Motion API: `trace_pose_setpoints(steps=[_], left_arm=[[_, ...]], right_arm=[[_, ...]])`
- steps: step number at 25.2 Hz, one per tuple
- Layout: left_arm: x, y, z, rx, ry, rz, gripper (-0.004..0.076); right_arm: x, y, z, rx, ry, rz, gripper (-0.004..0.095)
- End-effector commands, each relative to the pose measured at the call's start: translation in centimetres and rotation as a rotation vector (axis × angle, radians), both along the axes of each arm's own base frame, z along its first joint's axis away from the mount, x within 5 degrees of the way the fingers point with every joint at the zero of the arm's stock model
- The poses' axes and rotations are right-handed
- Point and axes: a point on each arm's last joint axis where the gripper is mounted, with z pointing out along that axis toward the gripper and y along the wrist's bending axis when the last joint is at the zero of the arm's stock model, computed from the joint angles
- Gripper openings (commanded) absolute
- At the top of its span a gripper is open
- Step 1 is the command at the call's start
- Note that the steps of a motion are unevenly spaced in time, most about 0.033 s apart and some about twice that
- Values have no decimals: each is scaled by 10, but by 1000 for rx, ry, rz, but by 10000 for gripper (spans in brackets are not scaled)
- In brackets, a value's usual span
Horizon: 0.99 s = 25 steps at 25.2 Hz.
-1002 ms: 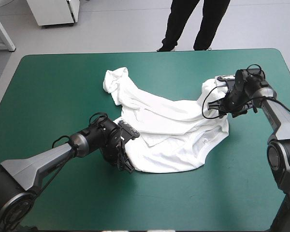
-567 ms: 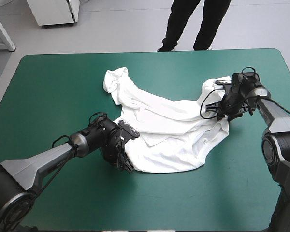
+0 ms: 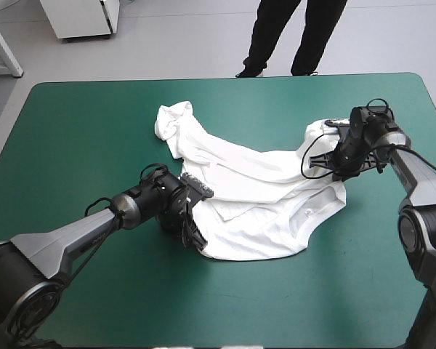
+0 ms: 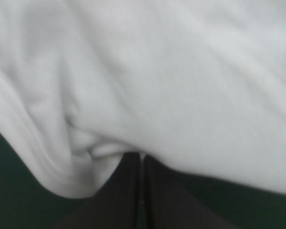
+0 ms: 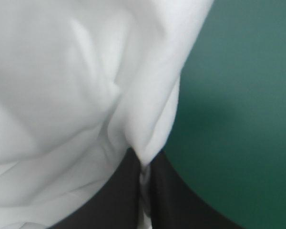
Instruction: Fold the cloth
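**At opposite edges of the T-shirt, both grippers pinch cloth**

Over the table, the high view shows the white T-shirt (image 3: pixel 254 196) lying rumpled and only partly spread on the teal-green table (image 3: pixel 80 131). One crumpled end trails off toward the far left. The left gripper (image 3: pixel 192 236) sits low at the shirt's near-left edge. The right gripper (image 3: pixel 327 166) is at the shirt's right end, beside a raised bunch of fabric. With the two grips on opposite sides of the shirt, I judge the aim is to draw it out flat first. No fold is made yet.

Along the left wrist, the black fingers (image 4: pixel 128 191) meet almost edge to edge, and a rolled lip of the shirt's edge is gathered at their tips. That gripper is clamped on the cloth. The rest of the shirt spreads ahead of it as a white field, with dark cover showing just outside the shirt's edge. The bite looks shallow, so a hard pull might slip it free.

Along the right wrist, the fingers are all but closed, with a strip of white showing between them, so this gripper also grips the shirt. A ridge of fabric rises from the tips into a peak, which suggests the cloth is being drawn taut there. Bare cover lies just beside the shirt's edge, so the hold is at the border, well placed for spreading.
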Motion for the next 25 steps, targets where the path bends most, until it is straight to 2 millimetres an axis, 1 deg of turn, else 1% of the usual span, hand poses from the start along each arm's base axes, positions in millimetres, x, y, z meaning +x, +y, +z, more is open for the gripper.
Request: trace_pose_setpoints(steps=[1, 2, 3, 4, 7, 8, 9, 10, 11, 14, 15, 16, 18, 19, 21, 22, 24, 25], left_arm=[[12, -2, 80, -137, -270, 4, -22], [12, 1, 108, -166, -351, 14, -22], [10, 5, 132, -187, -410, 16, -22], [9, 9, 161, -209, -492, 20, -22], [0, 21, 215, -253, -635, 34, -22], [-6, 29, 241, -285, -708, 46, -22], [-13, 36, 269, -322, -785, 50, -22], [-20, 41, 290, -350, -845, 35, -22], [-29, 49, 315, -395, -919, 33, -22], [-48, 63, 356, -470, -1045, 28, -22], [-55, 69, 368, -493, -1087, 27, -22], [-61, 74, 379, -510, -1131, 20, -22], [-74, 84, 397, -549, -1201, 21, -22], [-82, 90, 408, -582, -1247, 27, -22], [-93, 99, 421, -622, -1313, 28, -22], [-101, 104, 430, -652, -1358, 24, -22], [-111, 109, 441, -712, -1419, 12, -22], [-119, 113, 449, -769, -1458, 0, -22]], right_arm=[[-18, -2, 89, 14, -253, 10, -17], [-26, -3, 114, 18, -323, 19, -17], [-33, -3, 135, 29, -383, 24, -17], [-43, -3, 160, 44, -461, 23, -17], [-60, -4, 205, 57, -602, 24, -17], [-69, -5, 223, 63, -659, 24, -17], [-81, -5, 246, 73, -736, 25, -17], [-91, -5, 264, 88, -797, 27, -17], [-105, -5, 287, 111, -878, 33, -17], [-135, -6, 329, 132, -1035, 44, -17], [-142, -7, 338, 137, -1074, 46, -17], [-155, -8, 353, 144, -1137, 50, -17], [-174, -8, 373, 154, -1225, 71, -16], [-188, -8, 386, 165, -1286, 88, -16], [-207, -8, 401, 176, -1369, 102, -17], [-222, -8, 412, 184, -1428, 115, -16], [-243, -9, 425, 202, -1509, 127, -16], [-254, -10, 431, 204, -1555, 129, -16]])
